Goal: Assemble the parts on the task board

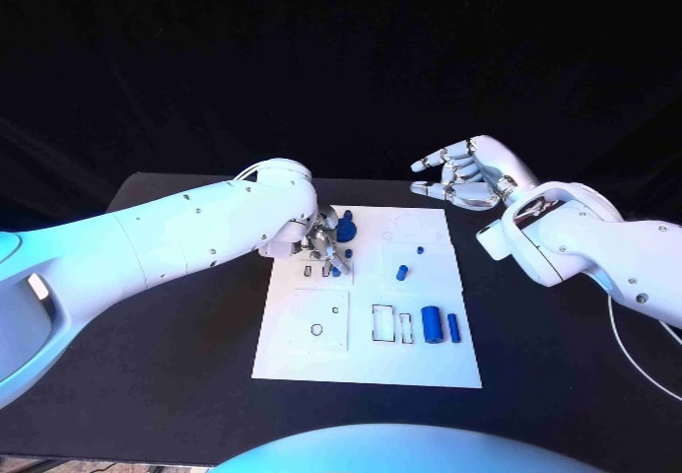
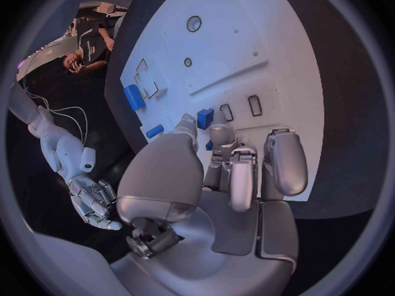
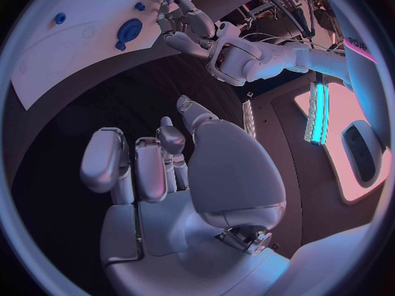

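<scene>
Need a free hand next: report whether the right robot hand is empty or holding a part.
Empty: the right robot hand hovers beyond the task board, fingers curled loosely around nothing.

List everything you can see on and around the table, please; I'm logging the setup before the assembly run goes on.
Black table: one, black, under everything.
White task board plate: one, white, middle of the table, with outlined recesses.
Large blue cylinder part: one, blue, near right of the board, beside a rectangular recess.
Slim blue bar part: one, blue, just right of the cylinder.
Small blue peg parts: two, blue, mid-board.
Blue parts at the left hand's fingertips: count unclear, blue, far left of the board.
Left hand: silver, over the board's far left area; whether it grips a part is unclear.
Right hand: silver, raised beyond the board's far right corner, fingers curled, holding nothing.
</scene>
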Robot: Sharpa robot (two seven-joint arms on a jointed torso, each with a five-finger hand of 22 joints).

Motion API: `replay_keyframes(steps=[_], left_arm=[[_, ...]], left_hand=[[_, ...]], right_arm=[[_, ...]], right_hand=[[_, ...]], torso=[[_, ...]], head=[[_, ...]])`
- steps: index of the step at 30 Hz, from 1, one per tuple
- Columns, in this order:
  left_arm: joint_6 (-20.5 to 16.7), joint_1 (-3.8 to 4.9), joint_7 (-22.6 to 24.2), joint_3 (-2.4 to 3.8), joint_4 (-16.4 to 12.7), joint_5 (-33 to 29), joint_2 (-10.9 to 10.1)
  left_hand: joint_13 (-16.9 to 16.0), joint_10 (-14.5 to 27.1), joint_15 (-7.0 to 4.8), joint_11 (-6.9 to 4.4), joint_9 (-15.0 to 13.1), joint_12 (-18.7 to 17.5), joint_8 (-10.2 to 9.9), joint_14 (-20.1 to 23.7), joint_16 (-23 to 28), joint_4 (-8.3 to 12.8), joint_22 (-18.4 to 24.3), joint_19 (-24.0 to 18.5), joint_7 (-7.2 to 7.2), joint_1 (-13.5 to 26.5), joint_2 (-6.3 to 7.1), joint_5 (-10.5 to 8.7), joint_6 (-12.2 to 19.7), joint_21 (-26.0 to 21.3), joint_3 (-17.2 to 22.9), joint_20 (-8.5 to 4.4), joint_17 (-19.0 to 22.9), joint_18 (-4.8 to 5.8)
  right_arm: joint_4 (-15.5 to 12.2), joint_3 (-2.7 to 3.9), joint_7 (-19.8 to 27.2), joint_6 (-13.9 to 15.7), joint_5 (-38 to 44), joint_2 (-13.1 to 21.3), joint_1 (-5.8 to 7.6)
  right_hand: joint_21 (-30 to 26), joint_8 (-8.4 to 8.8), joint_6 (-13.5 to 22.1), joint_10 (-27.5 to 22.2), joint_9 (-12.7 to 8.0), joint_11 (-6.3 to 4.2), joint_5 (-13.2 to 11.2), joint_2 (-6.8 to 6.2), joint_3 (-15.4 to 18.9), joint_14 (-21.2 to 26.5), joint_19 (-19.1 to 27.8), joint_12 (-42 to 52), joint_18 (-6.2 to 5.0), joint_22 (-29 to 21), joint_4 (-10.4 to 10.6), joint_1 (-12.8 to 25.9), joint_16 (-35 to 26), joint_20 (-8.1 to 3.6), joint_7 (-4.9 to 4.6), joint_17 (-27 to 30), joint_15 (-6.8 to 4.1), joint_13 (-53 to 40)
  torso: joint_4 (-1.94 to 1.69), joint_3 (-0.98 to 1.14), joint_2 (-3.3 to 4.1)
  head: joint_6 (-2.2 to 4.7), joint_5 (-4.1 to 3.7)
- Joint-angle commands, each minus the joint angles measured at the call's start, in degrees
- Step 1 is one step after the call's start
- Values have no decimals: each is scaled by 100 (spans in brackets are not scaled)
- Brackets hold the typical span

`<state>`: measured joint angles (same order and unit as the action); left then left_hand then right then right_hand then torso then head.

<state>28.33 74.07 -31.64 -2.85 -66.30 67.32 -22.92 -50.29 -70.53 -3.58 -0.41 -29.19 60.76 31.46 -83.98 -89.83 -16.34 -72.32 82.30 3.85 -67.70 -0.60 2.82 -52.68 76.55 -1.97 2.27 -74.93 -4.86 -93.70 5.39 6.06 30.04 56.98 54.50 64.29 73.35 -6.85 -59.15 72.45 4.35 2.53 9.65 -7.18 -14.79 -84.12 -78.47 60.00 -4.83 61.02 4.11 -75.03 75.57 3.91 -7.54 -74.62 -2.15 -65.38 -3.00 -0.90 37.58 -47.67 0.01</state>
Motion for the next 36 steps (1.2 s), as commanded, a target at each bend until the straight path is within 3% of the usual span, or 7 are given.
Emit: replay_keyframes(steps=[1, 20, 36], left_arm=[[-44, -2, 67, 2, 2, -27, 24], [-292, -3, 121, 2, 51, -41, 50], [-13, -13, 137, -3, 63, -97, 108]], left_hand=[[-9, 41, -33, 8, -8, 35, 28, -602, -17, 14, -3, 6, -1, -79, -21, -12, 48, 12, -18, -5, -1507, 77], [-31, 37, -31, 11, -29, 53, 38, -602, -17, 20, -28, 12, 3, -188, -92, -11, 70, 28, 14, -2, -1507, 81], [-24, 52, -27, 16, -45, 47, 44, -602, -17, 35, -23, 4, 8, -286, -130, -11, 92, 19, 43, 2, -1507, 78]], right_arm=[[5, 3, 0, -79, 15, -15, -12], [25, 3, -9, -99, 14, -31, -20], [28, 2, -12, -145, 13, -43, -22]], right_hand=[[-26, 9, 28, -38, -8, 12, 24, 43, 18, -244, 5, -25, -80, -4, 2, -18, -32, 15, -20, 7, 34, 6], [-29, 10, 28, -38, -9, 13, 25, 48, 19, -243, 6, -26, -81, -9, 1, -23, -40, 15, -21, 15, 34, 7], [-36, 6, 22, -40, -8, 11, 33, 66, 14, -244, 7, -26, -82, -16, -1, -41, -41, 15, -20, 13, 34, 8]], torso=[[-9, -2, -4], [-28, -3, -1], [-48, -3, -3]], head=[[-9, -9], [-5, -20], [-23, -40]])
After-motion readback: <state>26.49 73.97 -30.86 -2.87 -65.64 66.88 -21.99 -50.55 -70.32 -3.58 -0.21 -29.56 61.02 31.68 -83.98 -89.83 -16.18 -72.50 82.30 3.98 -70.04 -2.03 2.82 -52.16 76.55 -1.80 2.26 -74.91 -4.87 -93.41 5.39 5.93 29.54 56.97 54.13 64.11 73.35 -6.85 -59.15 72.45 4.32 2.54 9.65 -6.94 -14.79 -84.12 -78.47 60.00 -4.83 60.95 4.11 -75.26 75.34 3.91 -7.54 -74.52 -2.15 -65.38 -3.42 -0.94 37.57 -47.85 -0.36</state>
